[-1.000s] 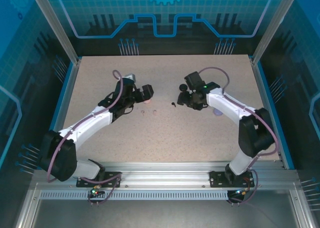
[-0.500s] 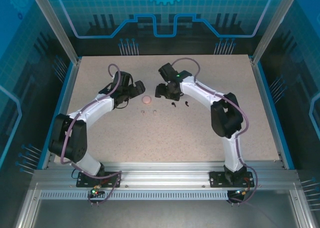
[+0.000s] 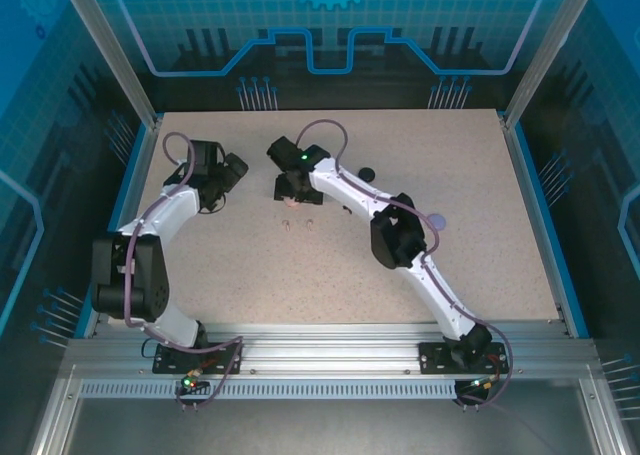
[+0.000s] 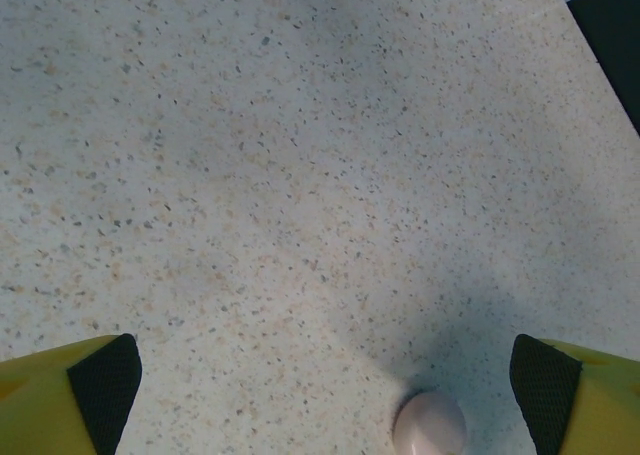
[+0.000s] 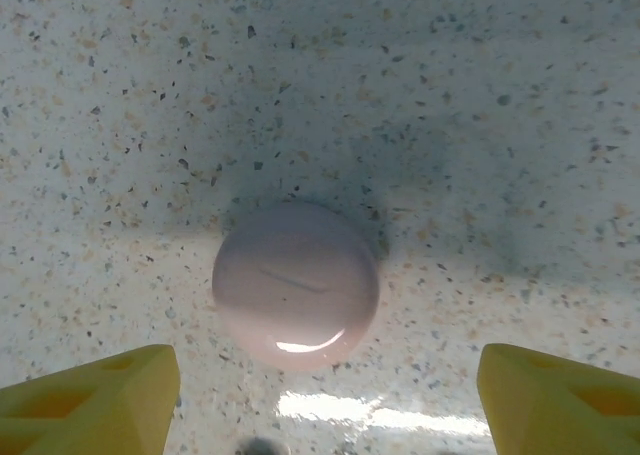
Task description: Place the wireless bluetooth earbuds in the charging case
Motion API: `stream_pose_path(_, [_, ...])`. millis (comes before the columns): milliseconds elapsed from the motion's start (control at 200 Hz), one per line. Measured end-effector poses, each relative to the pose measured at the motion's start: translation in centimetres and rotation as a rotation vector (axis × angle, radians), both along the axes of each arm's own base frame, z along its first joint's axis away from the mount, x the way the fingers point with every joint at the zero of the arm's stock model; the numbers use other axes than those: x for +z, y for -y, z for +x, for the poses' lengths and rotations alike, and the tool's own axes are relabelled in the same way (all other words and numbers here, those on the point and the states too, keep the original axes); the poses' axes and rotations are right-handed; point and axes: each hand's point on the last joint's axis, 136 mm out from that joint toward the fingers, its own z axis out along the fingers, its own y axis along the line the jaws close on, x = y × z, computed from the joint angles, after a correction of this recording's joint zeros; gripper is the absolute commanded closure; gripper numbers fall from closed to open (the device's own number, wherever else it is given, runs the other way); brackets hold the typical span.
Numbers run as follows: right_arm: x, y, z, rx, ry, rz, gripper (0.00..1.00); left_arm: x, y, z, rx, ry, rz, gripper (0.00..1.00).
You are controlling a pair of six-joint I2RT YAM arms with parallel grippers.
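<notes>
**Q:** Entry one, top view. What is listed?

**A:** My right gripper (image 3: 292,185) hangs left of centre on the table (image 3: 480,175), directly over the pale pink case (image 3: 291,203). The case peeks out on the gripper's near side. The pale pink earbuds (image 3: 288,223) lie just beside that case, on the side toward my bases, with a small gap between the two. My left gripper (image 3: 228,167) is well apart to the left. The black case (image 3: 367,173) and lilac case (image 3: 440,218) sit off to the right.

**Q:** Entry two, left wrist?

**A:** My left fingers (image 4: 100,390) are spread wide, with bare table between them. A small pale rounded thing (image 4: 430,427) sits at the bottom edge, nearer the right-hand finger. It is too cropped to name.

**Q:** Entry three, right wrist?

**A:** My right fingertips (image 5: 90,395) are wide apart and empty. The pink case lies straight ahead between them, a shade toward the left-hand one. Its lid looks shut. It is round, so it has no long axis to line up with.

**Q:** Assessment?

**A:** My right arm is the nearer one. The case is under it and the buds are just toward my bases. I judge the lid must open before any bud goes in. How the stems lie is too small to tell.
</notes>
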Motion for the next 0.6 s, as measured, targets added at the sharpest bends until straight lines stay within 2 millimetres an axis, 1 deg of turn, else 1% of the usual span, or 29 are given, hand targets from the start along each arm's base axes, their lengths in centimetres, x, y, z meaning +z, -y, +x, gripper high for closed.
stream_pose_path(80, [-0.6, -0.1, -0.1, -0.008, 0.014, -0.035, 0.23, 0.1, 0.1, -0.3, 0.004, 0.006, -0.016, 0.01])
stream_pose_path(170, [-1.0, -0.2, -0.2, -0.018, 0.029, -0.063, 0.24, -0.3, 0.3, -0.8, 0.014, 0.0, -0.034, 0.01])
stream_pose_path(395, [-2.4, -0.3, 0.7, -0.035, 0.06, -0.091, 0.27, -1.4, 0.3, -1.6, 0.026, -0.025, -0.069, 0.01])
stream_pose_path(495, [-3.0, -0.5, 1.1, -0.039, 0.071, -0.096, 0.28, -1.4, 0.3, -1.6, 0.023, -0.024, -0.081, 0.01])
stream_pose_path(600, [-2.9, -0.8, 1.4, -0.04, 0.085, -0.089, 0.31, -1.2, 0.5, -1.5, 0.019, -0.012, -0.086, 0.01])
